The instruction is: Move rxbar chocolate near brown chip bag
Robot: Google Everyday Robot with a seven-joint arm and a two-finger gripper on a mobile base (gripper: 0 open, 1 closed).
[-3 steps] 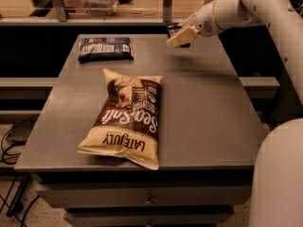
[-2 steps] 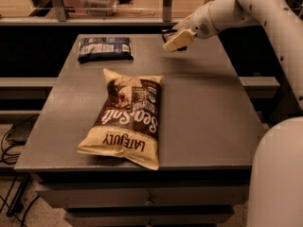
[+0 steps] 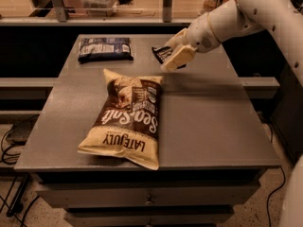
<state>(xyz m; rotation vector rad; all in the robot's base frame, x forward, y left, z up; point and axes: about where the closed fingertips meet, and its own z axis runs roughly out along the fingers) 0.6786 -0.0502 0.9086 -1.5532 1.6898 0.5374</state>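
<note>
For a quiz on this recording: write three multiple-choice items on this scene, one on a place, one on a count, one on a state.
1. Where is the tool?
A. above the table's far part, right of middle
B. over the near left corner
C. below the table

2. How many packets lie on the table?
A. none
B. two
C. five

3. The rxbar chocolate is:
A. flat on the table
B. held in the tool
C. on the floor

Key:
1 A: it hangs just beyond the far right corner of the brown chip bag.
2 B: the brown chip bag and the dark blue-black packet.
3 B: the tool grips it clear of the table.
</note>
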